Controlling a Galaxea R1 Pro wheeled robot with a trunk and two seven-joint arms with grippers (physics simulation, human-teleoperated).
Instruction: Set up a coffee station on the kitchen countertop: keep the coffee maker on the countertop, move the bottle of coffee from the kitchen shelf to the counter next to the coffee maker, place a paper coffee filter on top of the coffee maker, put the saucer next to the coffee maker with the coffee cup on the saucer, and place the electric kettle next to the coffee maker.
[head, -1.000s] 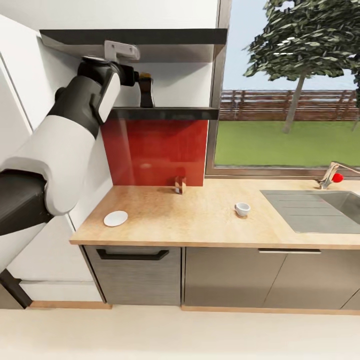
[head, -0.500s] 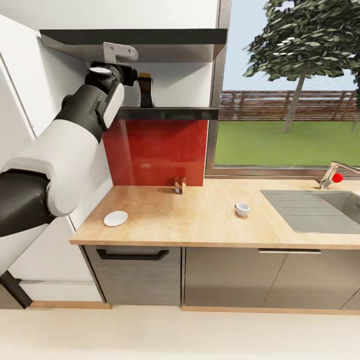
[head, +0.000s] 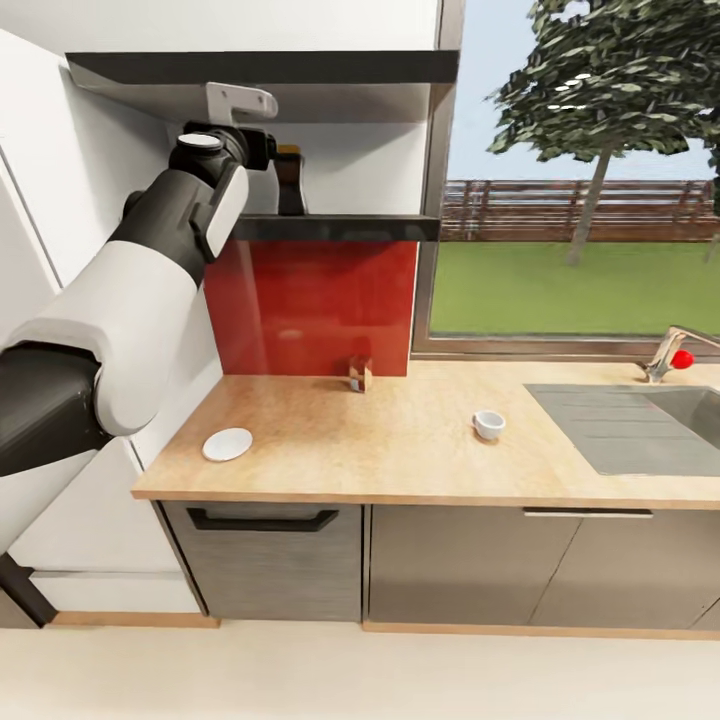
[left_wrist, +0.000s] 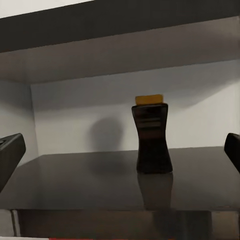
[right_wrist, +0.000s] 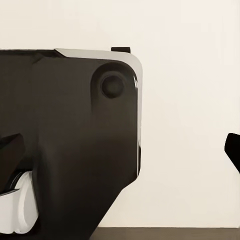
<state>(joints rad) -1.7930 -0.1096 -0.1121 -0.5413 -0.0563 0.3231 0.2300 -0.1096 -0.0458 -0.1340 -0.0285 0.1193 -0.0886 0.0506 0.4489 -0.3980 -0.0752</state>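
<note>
The robot's left arm reaches up to the kitchen shelf (head: 330, 227), a thin black board mounted above a red backsplash (head: 315, 305), where the bottle of coffee (head: 290, 181) stands upright on the board. In the left wrist view the dark brown bottle of coffee (left_wrist: 152, 138) with its yellow-tan cap stands ahead of the left claw (left_wrist: 120, 152), whose two dark fingertips (left_wrist: 10, 155) sit wide apart at either edge of the picture, well clear of the bottle and touching nothing. Below, on the light wood-look tabletop (head: 400, 450), a white saucer (head: 227, 444) lies near the left end, a small tan box (head: 360, 374) stands against the backsplash, and a white coffee cup (head: 488, 424) sits upright between the box and the sink (head: 640, 425), apart from the saucer. A faucet with a red knob (head: 672, 355) rises behind the sink, and a window (head: 585, 170) looks out on grass, a fence and a tree. In the right wrist view the right claw (right_wrist: 125, 160) has its dark fingertips spread far apart in front of a dark rounded part of the robot's body (right_wrist: 75, 135) and a pale wall.
</note>
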